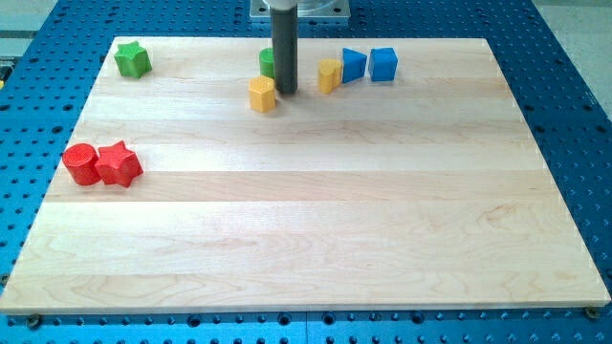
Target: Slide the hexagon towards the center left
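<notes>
My tip [285,92], the lower end of a straight dark rod with no jaws to open or close, rests near the top edge of the pale wooden board [306,229]. The yellow hexagon block [262,95] sits just beside it on the view's left. A green round block [269,63] is partly hidden behind the rod, and another yellow block [330,75] stands near on the view's right

**Bright, even light, sharp frame**

Light falls evenly over the pale tabletop [306,220]. Around my tip [285,92] the blocks cast only faint, short shadows. No glare, little blur; edges stay straight.
</notes>
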`<move>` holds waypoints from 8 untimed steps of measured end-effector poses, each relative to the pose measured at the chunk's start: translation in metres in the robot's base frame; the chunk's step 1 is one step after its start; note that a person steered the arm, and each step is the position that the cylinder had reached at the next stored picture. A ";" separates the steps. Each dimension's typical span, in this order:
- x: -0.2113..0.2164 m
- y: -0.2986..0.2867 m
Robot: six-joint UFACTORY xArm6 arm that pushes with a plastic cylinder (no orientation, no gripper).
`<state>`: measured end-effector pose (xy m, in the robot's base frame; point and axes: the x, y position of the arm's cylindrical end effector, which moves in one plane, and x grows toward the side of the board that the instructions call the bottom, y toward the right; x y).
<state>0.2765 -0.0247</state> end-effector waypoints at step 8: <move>0.202 -0.012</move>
<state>0.4787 -0.0364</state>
